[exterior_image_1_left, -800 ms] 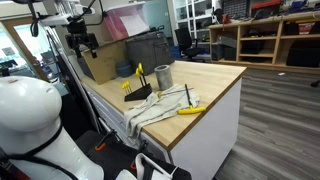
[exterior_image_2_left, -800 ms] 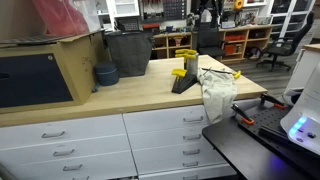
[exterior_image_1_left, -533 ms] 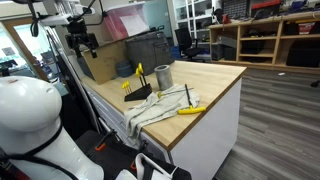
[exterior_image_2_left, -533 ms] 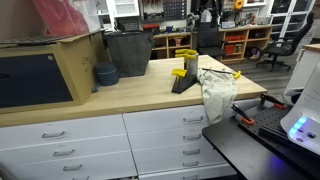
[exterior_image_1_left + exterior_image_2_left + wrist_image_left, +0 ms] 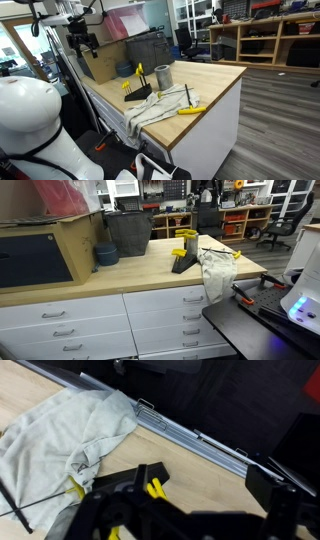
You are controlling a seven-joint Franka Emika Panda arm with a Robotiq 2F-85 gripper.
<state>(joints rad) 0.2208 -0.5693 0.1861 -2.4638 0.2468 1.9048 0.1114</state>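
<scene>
Jaws of the gripper (image 5: 84, 42): fully open; the screwdriver (image 5: 190, 109) lies flat on the cloth (image 5: 150, 112), long axis left-right in an exterior view.

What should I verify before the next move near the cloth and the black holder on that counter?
1. Gripper empty, jaws apart in the wrist view: ok.
2. Cloth fully on the counter: not ok, one end hangs over the edge.
3. Black holder upright beside the cloth: ok.
4. Metal cup upright behind the holder: ok.
5. Yellow tool clear of the cloth: not ok, it lies at the cloth's edge.
6. Gap between gripper and holder: ok, the gripper is well above it.
</scene>
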